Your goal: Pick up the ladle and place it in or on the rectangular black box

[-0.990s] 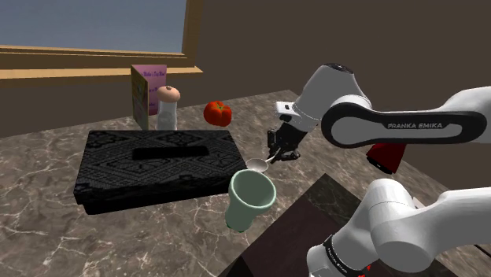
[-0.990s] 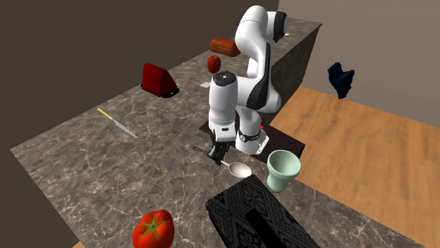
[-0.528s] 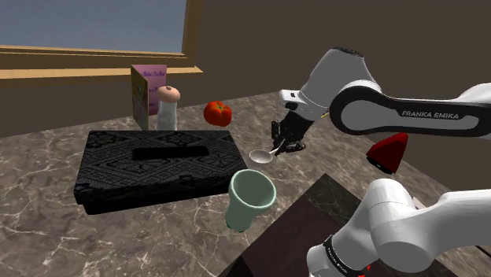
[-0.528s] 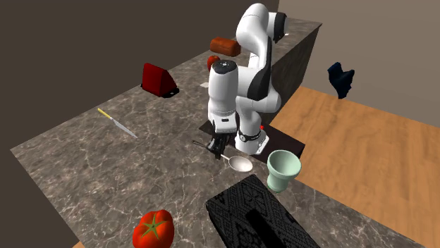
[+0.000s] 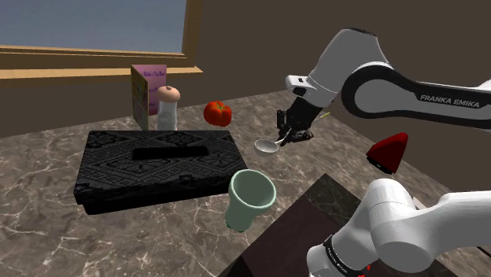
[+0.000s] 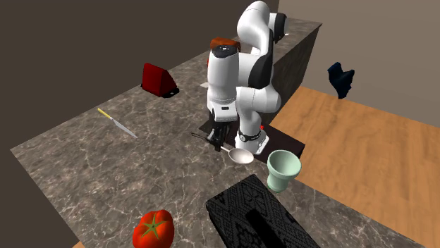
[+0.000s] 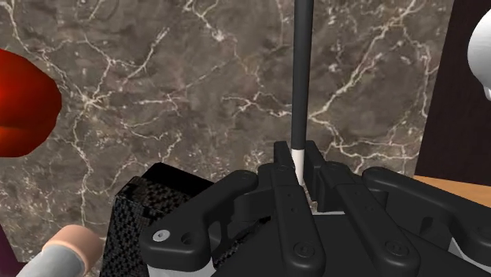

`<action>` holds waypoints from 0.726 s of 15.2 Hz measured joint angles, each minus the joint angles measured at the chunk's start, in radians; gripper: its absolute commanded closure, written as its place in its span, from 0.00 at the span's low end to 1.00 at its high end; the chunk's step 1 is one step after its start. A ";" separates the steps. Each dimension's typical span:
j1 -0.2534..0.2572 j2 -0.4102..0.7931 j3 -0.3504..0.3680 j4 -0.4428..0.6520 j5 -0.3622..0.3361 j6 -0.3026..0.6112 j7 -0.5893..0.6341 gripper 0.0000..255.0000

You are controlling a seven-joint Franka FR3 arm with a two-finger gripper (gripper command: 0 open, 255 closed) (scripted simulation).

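Black gripper (image 5: 290,132) pinches the ladle (image 5: 267,145) by its thin handle above the desk (image 5: 47,232); its bowl could twist loose or clip the green cup (image 5: 250,198) before the black box (image 5: 157,167).

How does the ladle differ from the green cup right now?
The ladle is clasped in the hand, off the counter; the cup stands free on it. The ladle is slim and silvery with a dark handle; the cup is squat and pale green. Both are near the black box.
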 measured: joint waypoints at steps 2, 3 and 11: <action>0.003 0.000 0.005 0.025 0.004 -0.025 0.002 1.00; 0.003 -0.001 0.006 0.038 0.005 -0.039 0.001 1.00; 0.031 0.065 0.044 0.147 0.037 -0.086 0.037 1.00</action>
